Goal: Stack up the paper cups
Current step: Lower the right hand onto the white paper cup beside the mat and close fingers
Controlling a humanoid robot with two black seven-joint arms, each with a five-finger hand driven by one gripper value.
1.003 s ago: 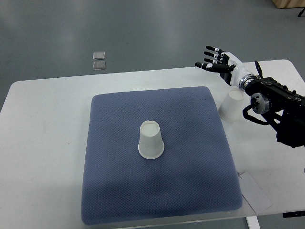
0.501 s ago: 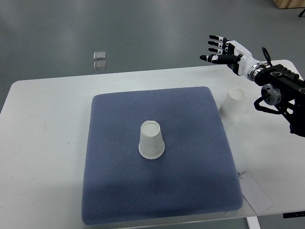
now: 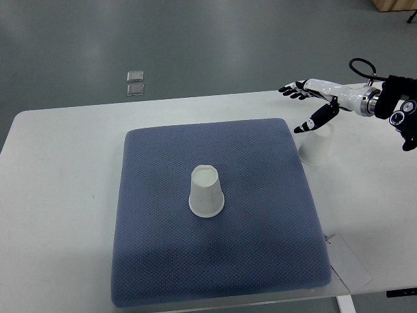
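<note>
A big blue mat (image 3: 215, 215) lies flat on the white table (image 3: 58, 195). The mat is square with round corners, and its cloth looks bumpy, with lots of tiny dots in it.

Near the middle of the mat stands a white paper cup (image 3: 206, 191). It is upside down, so its small round bottom faces up and its wide rim sits on the cloth. It has a smooth, plain side.

A second white paper cup (image 3: 316, 146) stands just off the mat's right edge, on the bare table. It is upside down too.

The right hand (image 3: 315, 104) is above this second cup, past the mat's far right corner. It is white and shiny with black fingertips. Its fingers are close together, with the thumb held apart, and it holds nothing. The thumb points down close to the top of the cup.

Two small clear squares (image 3: 135, 83) lie on the grey floor beyond the mat's far edge.
</note>
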